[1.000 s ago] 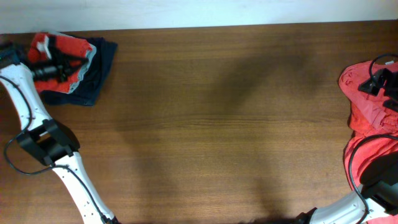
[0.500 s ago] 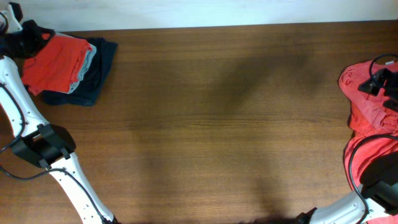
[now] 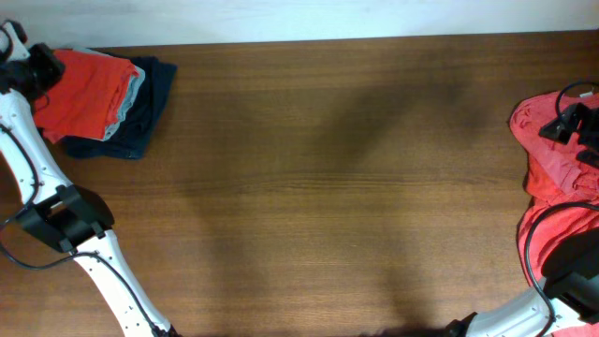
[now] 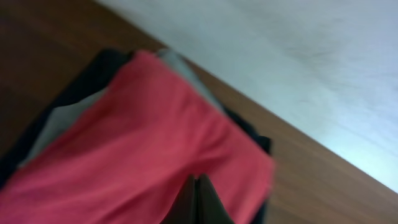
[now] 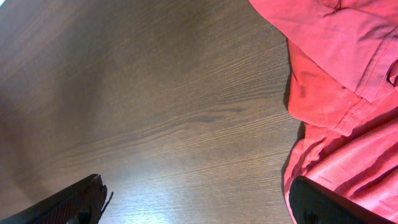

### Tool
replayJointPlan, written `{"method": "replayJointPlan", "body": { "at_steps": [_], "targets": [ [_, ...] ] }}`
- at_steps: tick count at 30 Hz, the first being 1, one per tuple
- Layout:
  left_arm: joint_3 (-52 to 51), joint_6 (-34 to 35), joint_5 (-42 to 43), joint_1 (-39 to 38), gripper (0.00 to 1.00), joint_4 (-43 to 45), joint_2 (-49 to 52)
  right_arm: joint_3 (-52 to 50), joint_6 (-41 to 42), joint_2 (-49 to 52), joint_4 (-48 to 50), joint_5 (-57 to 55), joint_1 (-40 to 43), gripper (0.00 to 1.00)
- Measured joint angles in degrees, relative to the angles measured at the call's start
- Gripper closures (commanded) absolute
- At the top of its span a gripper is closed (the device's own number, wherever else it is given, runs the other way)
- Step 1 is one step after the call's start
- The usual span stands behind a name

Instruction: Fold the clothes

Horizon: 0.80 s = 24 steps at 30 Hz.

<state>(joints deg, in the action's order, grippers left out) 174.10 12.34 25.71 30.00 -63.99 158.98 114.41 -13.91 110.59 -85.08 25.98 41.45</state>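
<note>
Wooden table [image 3: 328, 187] seen from above, with a pale wall [image 3: 281, 19] along its far edge. Far left corner: a folded orange-red T-shirt [image 3: 84, 94] tops a stack, lying over a pale grey-green garment [image 3: 131, 95] and a dark navy garment [image 3: 154, 89]. The black end of the left arm [image 3: 33, 154] lies at the shirt's left edge. Right edge: crumpled orange-red T-shirts [image 3: 547, 178] form a heap, partly covered by the right arm [image 3: 573, 126].

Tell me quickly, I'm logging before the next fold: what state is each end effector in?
Left end effector: closed, empty, by the folded orange-red cotton T-shirt.
Right end effector: open, empty, beside the crumpled orange-red T-shirt.
</note>
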Motion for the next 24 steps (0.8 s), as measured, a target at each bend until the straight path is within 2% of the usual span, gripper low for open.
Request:
{"method": "replayJointPlan", "body": {
  "at_steps": [10,17,24],
  "targets": [
    [-0.2,2.3,-1.8,4.3,1.0,-0.1,2.7,0.0,0.0,0.0,0.0,0.0,0.0,0.01],
    [-0.2,2.5,-1.7,4.5,1.0,0.0,2.8,0.0,0.0,0.0,0.0,0.0,0.0,0.01],
    [0.2,2.8,4.4,4.2,1.0,1.7,2.8,0.0,0.0,0.0,0.0,0.0,0.0,0.01]
  ]
}}
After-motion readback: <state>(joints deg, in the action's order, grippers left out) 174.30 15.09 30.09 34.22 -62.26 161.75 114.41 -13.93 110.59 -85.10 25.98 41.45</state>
